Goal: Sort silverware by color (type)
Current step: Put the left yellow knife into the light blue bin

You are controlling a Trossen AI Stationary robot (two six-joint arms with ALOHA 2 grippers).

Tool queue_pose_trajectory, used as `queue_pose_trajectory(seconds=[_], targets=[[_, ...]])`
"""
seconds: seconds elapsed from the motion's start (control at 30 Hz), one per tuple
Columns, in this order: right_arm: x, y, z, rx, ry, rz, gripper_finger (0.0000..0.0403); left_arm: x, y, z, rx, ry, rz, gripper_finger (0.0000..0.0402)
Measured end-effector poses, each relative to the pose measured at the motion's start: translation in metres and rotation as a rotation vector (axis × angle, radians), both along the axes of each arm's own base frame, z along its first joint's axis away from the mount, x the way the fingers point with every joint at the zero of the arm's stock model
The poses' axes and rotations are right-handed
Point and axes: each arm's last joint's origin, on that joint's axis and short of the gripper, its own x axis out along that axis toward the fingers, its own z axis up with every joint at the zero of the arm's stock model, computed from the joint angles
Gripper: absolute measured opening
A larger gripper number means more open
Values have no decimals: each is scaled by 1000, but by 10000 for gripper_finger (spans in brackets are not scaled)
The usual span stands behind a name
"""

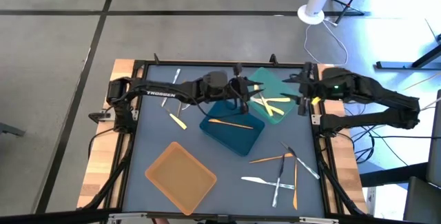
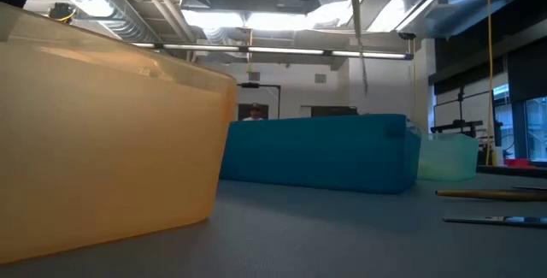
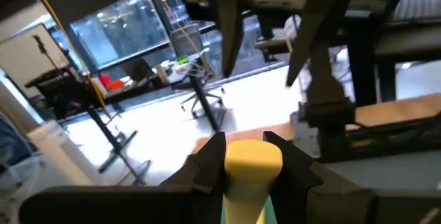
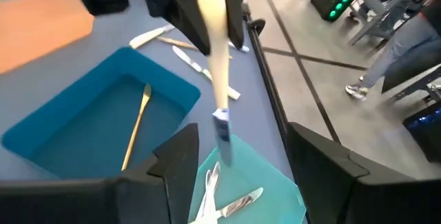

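My left gripper [image 1: 241, 93] reaches level from the table's left, over the teal tray [image 1: 273, 79], and is shut on a pale yellow utensil [image 4: 213, 45]. The teal tray holds yellow and pale pieces [image 1: 272, 105]. An orange piece [image 1: 231, 123] lies flat in the blue tray [image 1: 234, 140]. The orange tray [image 1: 180, 176] stands at the near left. My right gripper [image 4: 241, 141] is at the table's right edge, facing the left one, open with nothing between its fingers. My left gripper pinches the utensil's upper end [image 3: 253, 156] between its two fingers. The fingers [image 3: 210, 158] come level from the table's left and lie across the utensil. It hangs nearly upright below them, its lower end [image 4: 222, 138] over the teal tray.
Several loose orange and white pieces [image 1: 282, 172] lie crossed on the mat at the near right. A yellow piece [image 1: 178, 119] and a white one [image 1: 176, 78] lie at the left. The black frame [image 1: 207, 64] rims the table.
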Motion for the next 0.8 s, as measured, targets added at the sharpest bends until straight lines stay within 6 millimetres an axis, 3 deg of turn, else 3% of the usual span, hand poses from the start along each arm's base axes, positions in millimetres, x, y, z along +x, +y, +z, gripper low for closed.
queue_pose_trajectory(seconds=[0.2,0.63,0.8], targets=[[-8,1,3,41,-42,-23,207,11,15,-12,24,48,38,73],[-9,1,0,67,-11,-35,207,37,38,-90,78,239,80,77],[-10,1,-2,69,5,-35,207,41,40,-108,109,292,86,78]])
